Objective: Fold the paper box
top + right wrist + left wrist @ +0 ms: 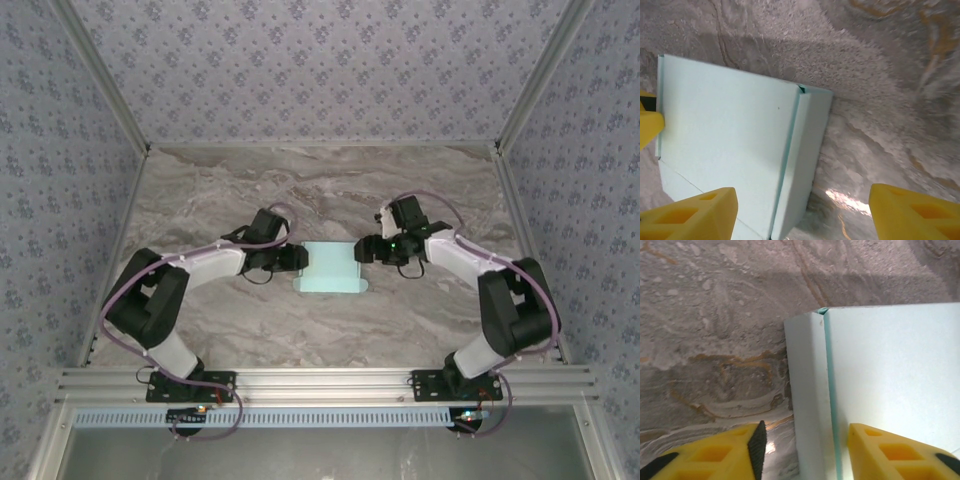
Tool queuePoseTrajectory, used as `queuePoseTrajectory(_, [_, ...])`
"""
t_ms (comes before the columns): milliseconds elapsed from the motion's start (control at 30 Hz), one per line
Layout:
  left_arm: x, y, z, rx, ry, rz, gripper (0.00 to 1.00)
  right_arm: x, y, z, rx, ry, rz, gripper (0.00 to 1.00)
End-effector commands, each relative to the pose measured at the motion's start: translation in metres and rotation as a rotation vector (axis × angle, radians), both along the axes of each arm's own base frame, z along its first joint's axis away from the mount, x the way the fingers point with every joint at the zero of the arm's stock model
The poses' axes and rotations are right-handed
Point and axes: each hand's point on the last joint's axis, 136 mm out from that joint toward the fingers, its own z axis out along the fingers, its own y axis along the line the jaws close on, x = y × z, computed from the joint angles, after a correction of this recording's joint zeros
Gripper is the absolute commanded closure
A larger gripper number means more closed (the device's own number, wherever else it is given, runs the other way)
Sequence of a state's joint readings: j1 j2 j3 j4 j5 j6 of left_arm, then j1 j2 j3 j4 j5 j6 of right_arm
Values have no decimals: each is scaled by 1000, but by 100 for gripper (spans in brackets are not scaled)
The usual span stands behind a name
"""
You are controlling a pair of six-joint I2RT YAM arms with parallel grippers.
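Observation:
The paper box (330, 268), pale aqua card, lies on the marble table between both arms with its two end flaps raised. My left gripper (299, 261) is at its left end. In the left wrist view the upright left flap (807, 385) stands between the yellow fingers (740, 452); the inner finger rests by the box panel (890, 370) and the outer pad stays apart from the flap. My left gripper (805, 452) is open. My right gripper (362, 250) is open at the right end, straddling the raised right flap (807, 150) of the box (725, 130), with wide gaps on both sides (802, 215).
The marble tabletop (330, 190) is walled by patterned panels on the left, back and right. An aluminium rail (320, 382) with both arm bases runs along the near edge. A tip of the left gripper's yellow finger (647, 122) shows at the far end of the box.

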State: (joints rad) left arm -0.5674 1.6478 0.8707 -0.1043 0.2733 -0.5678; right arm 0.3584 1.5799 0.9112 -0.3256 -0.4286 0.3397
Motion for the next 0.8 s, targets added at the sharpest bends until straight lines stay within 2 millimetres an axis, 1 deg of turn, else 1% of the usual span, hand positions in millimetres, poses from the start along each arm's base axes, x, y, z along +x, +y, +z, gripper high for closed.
queuePoseTrajectory(0, [-12, 5, -26, -31, 100, -12, 59, 4, 15, 6, 126, 41, 33, 26])
queuePoseTrajectory(100, [-9, 8, -31, -105, 130, 2, 65, 0, 21, 9, 213, 84, 26, 23])
queuePoseTrajectory(167, [-8, 8, -32, -139, 132, 3, 66, -4, 26, 12, 298, 122, 11, 22])
queuePoseTrajectory(233, [-8, 9, -34, -150, 129, 2, 67, -6, 28, 14, 348, 159, 3, 20])
queuePoseTrajectory(300, [-8, 11, -37, -148, 134, 9, 68, -6, 29, 10, 369, 195, -12, 18])
queuePoseTrajectory(367, [-8, 13, -40, -151, 140, 15, 72, -5, 28, 4, 382, 227, -39, 15])
queuePoseTrajectory(467, [-7, 21, -46, -151, 156, 43, 76, -4, 21, -8, 358, 251, -95, 14])
queuePoseTrajectory(600, [-6, 30, -49, -161, 161, 76, 77, -4, 19, -16, 369, 281, -149, 14])
queuePoseTrajectory(700, [-5, 31, -49, -162, 161, 78, 77, -3, 24, -17, 406, 287, -168, 15])
queuePoseTrajectory(767, [-5, 30, -49, -168, 164, 75, 77, -1, 31, -15, 453, 290, -174, 16])
